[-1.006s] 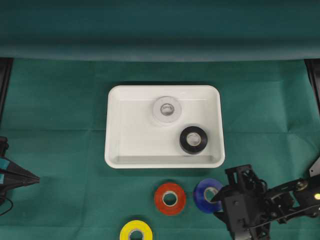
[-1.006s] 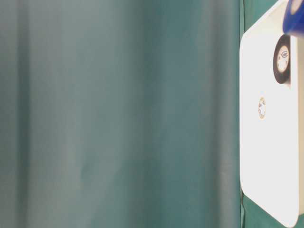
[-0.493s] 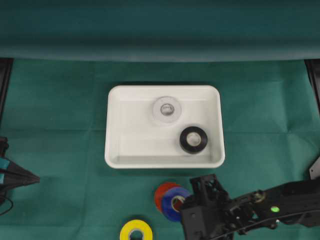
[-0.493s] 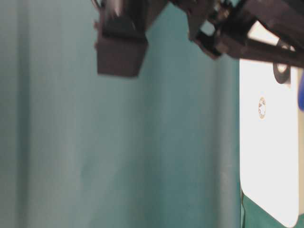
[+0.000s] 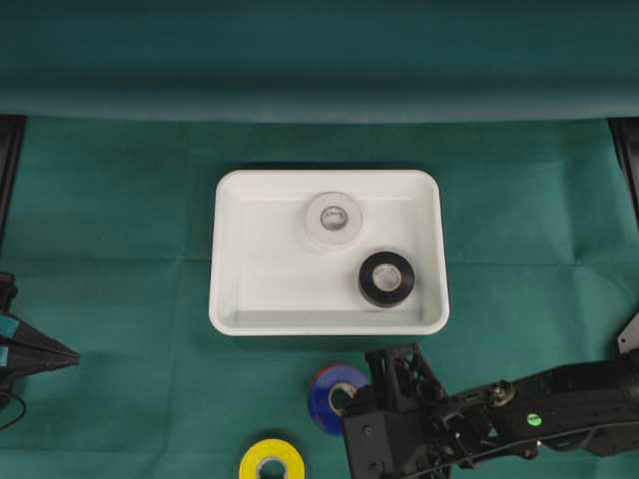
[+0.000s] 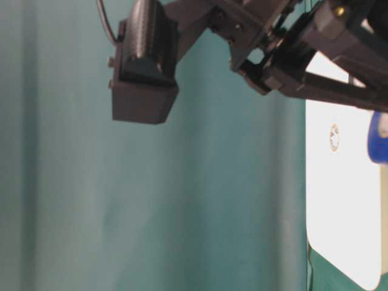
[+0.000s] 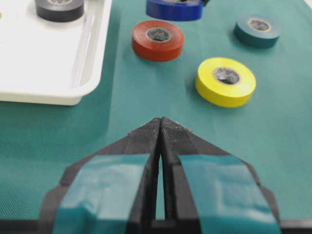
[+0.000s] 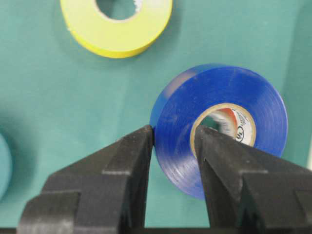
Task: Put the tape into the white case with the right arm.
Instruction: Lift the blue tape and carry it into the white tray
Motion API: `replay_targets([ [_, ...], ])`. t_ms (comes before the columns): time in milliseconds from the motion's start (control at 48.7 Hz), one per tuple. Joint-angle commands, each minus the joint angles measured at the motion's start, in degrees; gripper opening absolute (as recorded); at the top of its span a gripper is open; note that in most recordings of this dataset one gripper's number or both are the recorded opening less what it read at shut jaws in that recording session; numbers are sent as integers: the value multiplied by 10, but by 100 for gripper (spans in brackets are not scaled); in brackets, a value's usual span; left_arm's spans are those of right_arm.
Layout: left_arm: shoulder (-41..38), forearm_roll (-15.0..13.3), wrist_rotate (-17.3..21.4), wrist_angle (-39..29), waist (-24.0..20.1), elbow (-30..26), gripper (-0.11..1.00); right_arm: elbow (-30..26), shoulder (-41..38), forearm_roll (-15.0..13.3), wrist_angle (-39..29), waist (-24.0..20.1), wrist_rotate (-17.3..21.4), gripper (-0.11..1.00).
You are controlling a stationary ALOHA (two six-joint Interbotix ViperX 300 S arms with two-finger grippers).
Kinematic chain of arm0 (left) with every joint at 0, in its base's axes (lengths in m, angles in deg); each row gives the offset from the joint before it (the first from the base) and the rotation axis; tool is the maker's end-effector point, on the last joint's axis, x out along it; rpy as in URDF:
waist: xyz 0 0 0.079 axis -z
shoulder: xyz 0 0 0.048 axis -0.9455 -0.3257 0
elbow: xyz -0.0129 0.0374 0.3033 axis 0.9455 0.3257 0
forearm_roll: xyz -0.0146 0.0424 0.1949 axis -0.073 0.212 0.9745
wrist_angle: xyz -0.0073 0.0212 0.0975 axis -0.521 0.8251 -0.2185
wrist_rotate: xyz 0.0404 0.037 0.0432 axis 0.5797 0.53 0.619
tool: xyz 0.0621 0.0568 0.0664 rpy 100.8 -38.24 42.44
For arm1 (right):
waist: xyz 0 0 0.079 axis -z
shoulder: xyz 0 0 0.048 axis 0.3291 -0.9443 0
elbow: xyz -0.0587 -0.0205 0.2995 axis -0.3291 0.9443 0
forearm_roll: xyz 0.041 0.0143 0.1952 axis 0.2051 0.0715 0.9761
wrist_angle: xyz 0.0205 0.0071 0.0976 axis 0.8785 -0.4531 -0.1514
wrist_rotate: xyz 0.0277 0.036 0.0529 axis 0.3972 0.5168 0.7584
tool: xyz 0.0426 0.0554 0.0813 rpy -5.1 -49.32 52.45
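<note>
The white case (image 5: 228, 299) lies mid-table with a clear roll (image 5: 333, 220) and a black roll (image 5: 385, 278) inside. In front of its near rim my right gripper (image 8: 174, 134) is shut on a blue tape roll (image 8: 219, 85), one finger through the core and one outside. The blue tape roll (image 5: 321, 399) hangs above the cloth, over most of the red roll (image 7: 158, 40). My left gripper (image 7: 160, 122), with teal strips on it, rests shut and holds nothing at the table's left edge (image 5: 45, 350).
A yellow roll (image 5: 272, 461) lies near the front edge, left of the right arm (image 5: 479, 424). A teal roll (image 7: 257, 30) sits beyond it in the left wrist view and is out of frame in the overhead view. A green backdrop rises behind the case.
My right gripper has carried the blue roll leftward, from right of the red roll to above it. The left gripper and the rolls in the case have not moved.
</note>
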Motion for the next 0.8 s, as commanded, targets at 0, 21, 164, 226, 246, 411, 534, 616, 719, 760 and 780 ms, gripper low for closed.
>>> replay_targets([
  [0, -11, -1, 0, 6, -2, -8, 0, -19, 8, -13, -8, 13, -2, 1],
  [21, -11, -1, 0, 6, -2, -8, 0, -20, 8, -16, -8, 17, -2, 1],
  [164, -11, -1, 0, 6, -2, -8, 0, -18, 8, -33, -7, 54, -9, 1],
  [226, -11, -1, 0, 6, -2, -8, 0, -18, 8, -36, -8, 71, -12, 1],
  [246, -11, -1, 0, 6, -2, -8, 0, -18, 8, -36, -8, 78, -14, 1],
  [411, -11, -1, 0, 6, -2, -8, 0, -18, 8, -36, -4, 129, -33, 1],
  [534, -11, 0, 0, 6, -2, -8, 0, -17, 6, -36, 12, 166, -47, 1],
  [616, -11, -1, 0, 6, -2, -8, 0, -16, 4, -36, 26, 186, -54, 1],
  [719, -11, -1, 0, 6, -2, -8, 0, -16, -4, -36, 42, 207, -58, 1],
  [760, -11, -1, 0, 6, -2, -8, 0, -16, -9, -36, 47, 211, -58, 1],
  [780, -11, -1, 0, 6, -2, -8, 0, -16, -10, -36, 50, 213, -58, 1],
])
